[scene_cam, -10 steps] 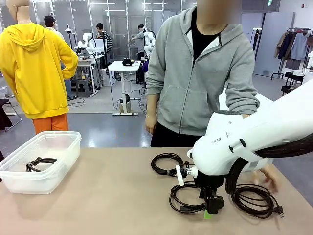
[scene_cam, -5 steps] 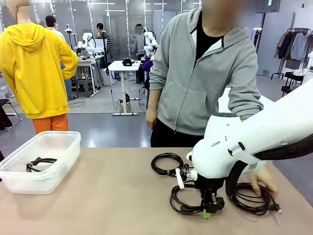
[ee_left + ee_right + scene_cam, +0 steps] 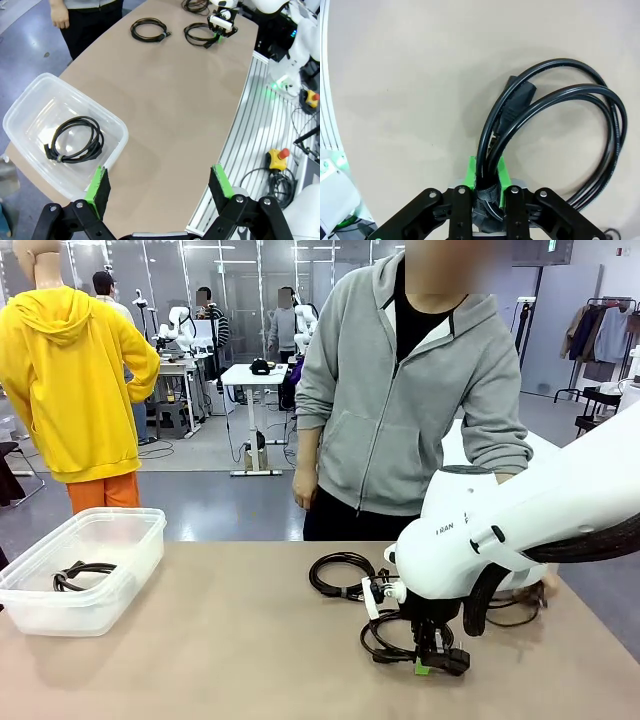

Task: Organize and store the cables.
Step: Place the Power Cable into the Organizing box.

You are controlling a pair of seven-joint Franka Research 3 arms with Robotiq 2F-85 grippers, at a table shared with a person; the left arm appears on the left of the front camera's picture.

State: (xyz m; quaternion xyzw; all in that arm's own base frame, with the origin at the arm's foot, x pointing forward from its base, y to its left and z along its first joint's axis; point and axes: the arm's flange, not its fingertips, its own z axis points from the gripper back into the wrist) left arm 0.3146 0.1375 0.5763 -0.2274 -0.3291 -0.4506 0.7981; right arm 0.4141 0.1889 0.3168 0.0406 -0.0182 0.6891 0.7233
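Cable pickup on a tan table [image 3: 220, 640], with a person standing at the far side. My right gripper [image 3: 430, 660] is clenched on a coiled black power cable [image 3: 385, 640] near my right front. The right wrist view shows the green pads [image 3: 470, 172] pinching the coil where a dark strap binds its loops. The rest of the coil [image 3: 600, 120] and its plug lie flat on the table beyond the grip.

A second coil [image 3: 335, 575] lies just beyond it, towards the person. A third coil [image 3: 510, 618] is partly hidden behind my right arm.

The clear plastic bin [image 3: 140, 540] sits well apart at my far left. It already has one coiled cable [image 3: 75, 140] inside. My left gripper [image 3: 159, 184] hangs released, jaws wide, off to the side of the bin.

To do this step well, I judge I should lift straight up until every loop clears the table. The pinch should keep to the strapped part so the coil does not spill open. Then I would carry it high and clear of the second coil, lower it inside the bin walls, and only then let go. The trailing loops could catch the bin rim.
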